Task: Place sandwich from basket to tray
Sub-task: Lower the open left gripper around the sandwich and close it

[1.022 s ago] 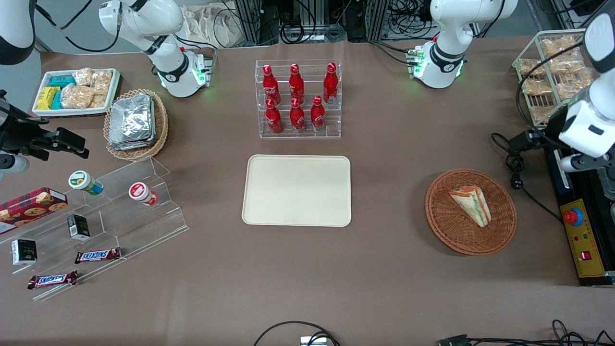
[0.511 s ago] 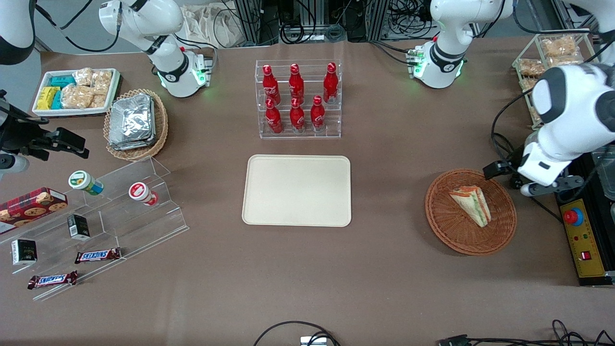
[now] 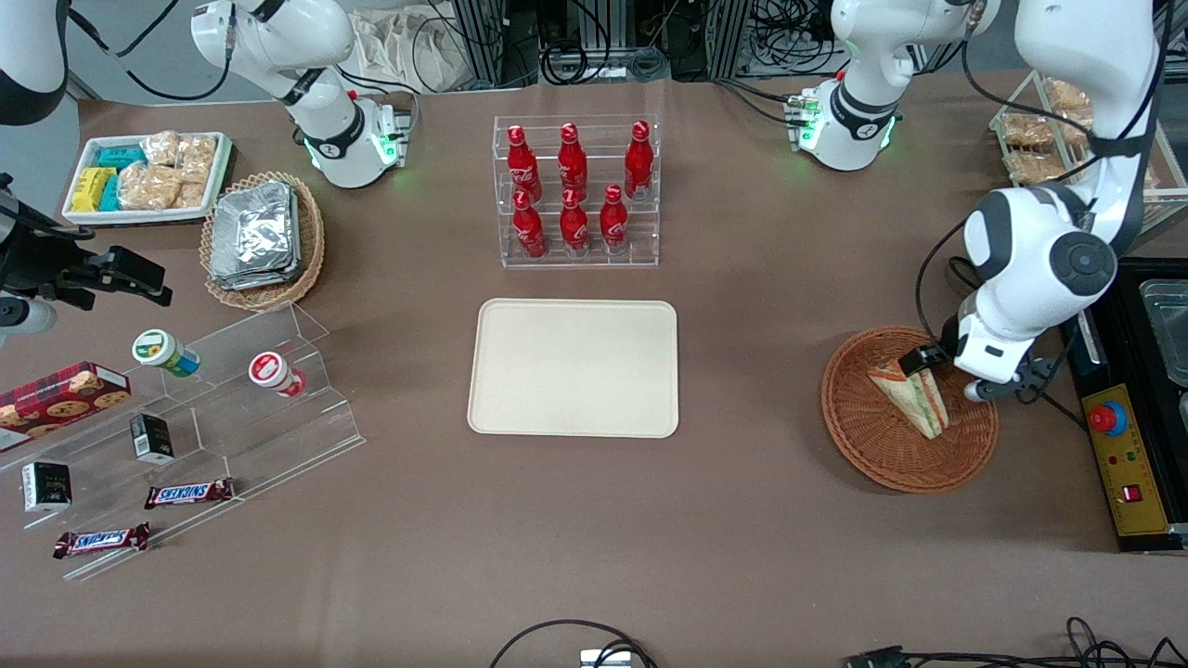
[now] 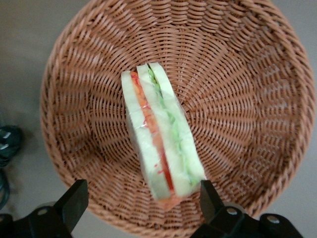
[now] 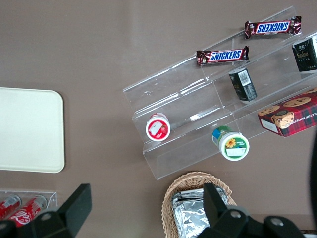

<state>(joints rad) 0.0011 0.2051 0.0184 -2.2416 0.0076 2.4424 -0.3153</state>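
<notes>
The sandwich point(image 3: 911, 397) point(image 4: 161, 134), a pale wedge with red-orange and green filling, lies in the round reddish-brown basket point(image 3: 868, 445) point(image 4: 233, 74) toward the working arm's end of the table. My left gripper point(image 3: 947, 371) point(image 4: 141, 203) hangs just above the basket's rim and the sandwich's wide end. It is open, its black fingers point(image 4: 74, 198) spread wider than the sandwich and holding nothing. The cream tray point(image 3: 574, 367) point(image 5: 27, 129) lies flat at the table's middle with nothing on it.
An acrylic rack of red bottles point(image 3: 575, 190) stands farther from the front camera than the tray. A black control box point(image 3: 1123, 464) with a red button sits beside the basket at the table's end. A wire rack of snack packets point(image 3: 1039, 139) stands near the working arm's base.
The left arm has swung in from the table's end and come down over the basket. Its gripper now hangs above the sandwich. The sandwich and basket have not moved.
</notes>
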